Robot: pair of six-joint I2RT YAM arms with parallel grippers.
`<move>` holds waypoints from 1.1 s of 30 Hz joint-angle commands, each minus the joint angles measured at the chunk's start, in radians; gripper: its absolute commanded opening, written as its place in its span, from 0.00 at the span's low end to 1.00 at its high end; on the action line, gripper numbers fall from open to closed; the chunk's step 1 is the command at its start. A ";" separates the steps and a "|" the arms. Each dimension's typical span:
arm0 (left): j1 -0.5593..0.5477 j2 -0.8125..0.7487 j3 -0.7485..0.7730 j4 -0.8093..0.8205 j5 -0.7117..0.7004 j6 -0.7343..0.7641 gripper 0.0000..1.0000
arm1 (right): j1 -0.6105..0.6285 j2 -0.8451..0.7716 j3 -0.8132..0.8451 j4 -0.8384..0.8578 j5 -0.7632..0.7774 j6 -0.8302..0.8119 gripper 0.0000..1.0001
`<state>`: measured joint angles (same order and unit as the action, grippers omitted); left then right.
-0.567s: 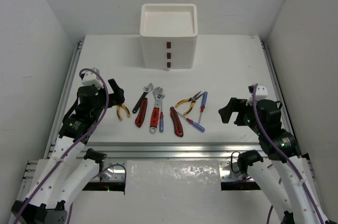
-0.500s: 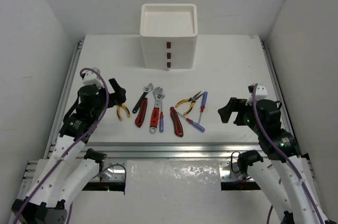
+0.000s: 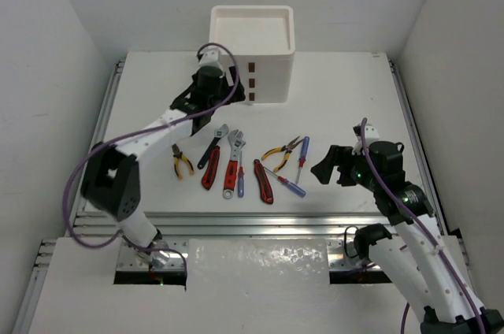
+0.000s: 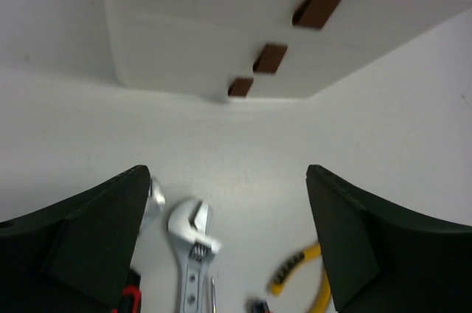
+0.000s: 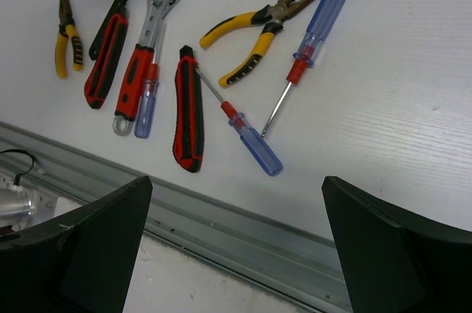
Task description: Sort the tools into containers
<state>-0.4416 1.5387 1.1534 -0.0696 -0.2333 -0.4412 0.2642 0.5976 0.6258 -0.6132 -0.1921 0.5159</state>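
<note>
The white drawer unit [image 3: 252, 54] stands at the back centre, with three dark red-brown handles and a tray on top. My left gripper [image 3: 230, 90] is open and empty just left of the drawer fronts. In the left wrist view [image 4: 227, 202] the handles [image 4: 270, 57] lie ahead. The tools lie in a row mid-table: small yellow pliers [image 3: 182, 162], black-handled wrench [image 3: 213, 146], red-handled wrench [image 3: 231, 165], a red-and-black-handled tool [image 3: 263, 181], yellow pliers [image 3: 283, 150] and blue screwdrivers [image 3: 302, 154]. My right gripper [image 3: 327, 167] is open and empty right of them, and they show in the right wrist view [image 5: 236, 187].
A metal rail [image 3: 252, 220] runs along the table's near edge. White walls enclose the left, right and back. Rails [image 3: 405, 113] also run along both table sides.
My left arm has swung from the table's left side forward to the drawer unit's front. My right gripper has shifted a little left toward the tools.
</note>
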 commanded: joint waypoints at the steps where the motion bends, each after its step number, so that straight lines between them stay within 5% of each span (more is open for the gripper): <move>1: -0.041 0.185 0.190 0.107 -0.102 0.145 0.82 | 0.000 0.014 -0.021 0.098 -0.047 0.012 0.99; 10: -0.106 0.501 0.590 0.086 -0.221 0.280 0.66 | 0.000 0.060 -0.058 0.161 -0.102 0.015 0.99; 18: -0.126 0.598 0.707 0.071 -0.300 0.294 0.40 | 0.000 0.065 -0.064 0.165 -0.130 0.007 0.99; 26: -0.129 0.589 0.706 0.039 -0.317 0.294 0.00 | 0.000 0.044 -0.066 0.165 -0.130 0.001 0.99; 33: -0.155 0.491 0.531 0.135 -0.340 0.291 0.00 | 0.000 0.042 -0.069 0.161 -0.132 0.004 0.99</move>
<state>-0.5743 2.1212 1.7542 -0.0036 -0.5430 -0.1513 0.2642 0.6479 0.5606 -0.4950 -0.3092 0.5236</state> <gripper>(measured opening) 0.028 0.992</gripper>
